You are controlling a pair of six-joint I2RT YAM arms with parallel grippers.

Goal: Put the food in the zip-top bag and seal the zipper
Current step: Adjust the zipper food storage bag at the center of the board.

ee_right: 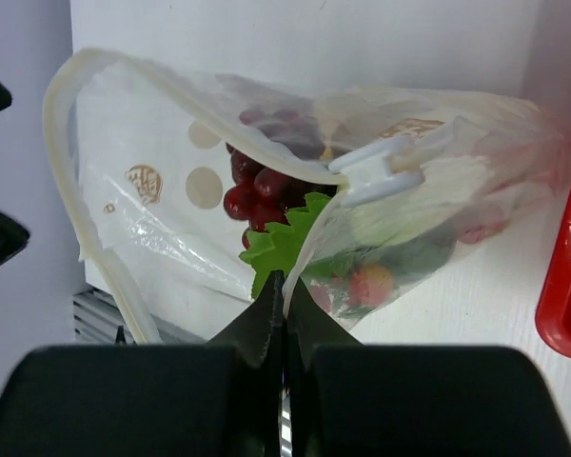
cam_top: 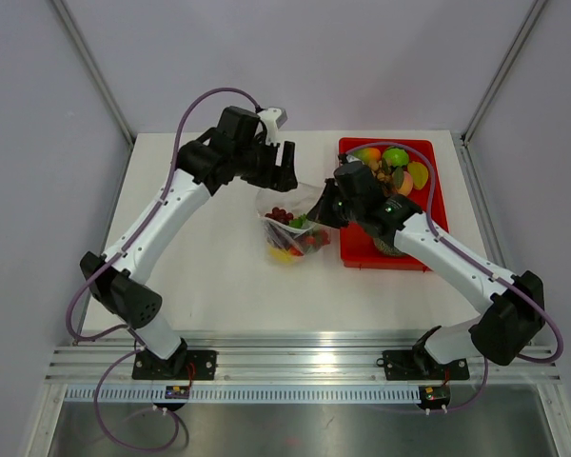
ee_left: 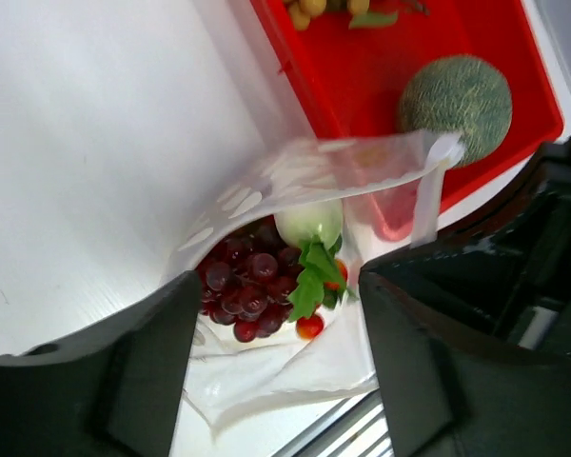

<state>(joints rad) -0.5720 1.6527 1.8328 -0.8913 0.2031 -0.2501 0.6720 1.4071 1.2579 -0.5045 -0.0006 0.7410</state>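
The clear zip-top bag point(cam_top: 290, 224) is held up over the white table with its mouth gaping. Inside it are food pieces: a dark red grape bunch point(ee_left: 247, 286), a green leaf point(ee_right: 281, 243) and small red and yellow bits. The zipper point(ee_right: 76, 76) runs as a pale strip round the mouth, with a white slider point(ee_right: 381, 171) on it. My right gripper point(ee_right: 284, 286) is shut on the bag's mouth edge, on the tray side. My left gripper point(ee_left: 278, 314) hangs open over the bag's far side; the film shows between its fingers, which are not closed on it.
A red tray point(cam_top: 362, 252) stands right of the bag and holds more toy food point(cam_top: 395, 157), among it a round green melon point(ee_left: 457, 95). The right arm reaches across the tray. An aluminium rail runs along the table's near edge.
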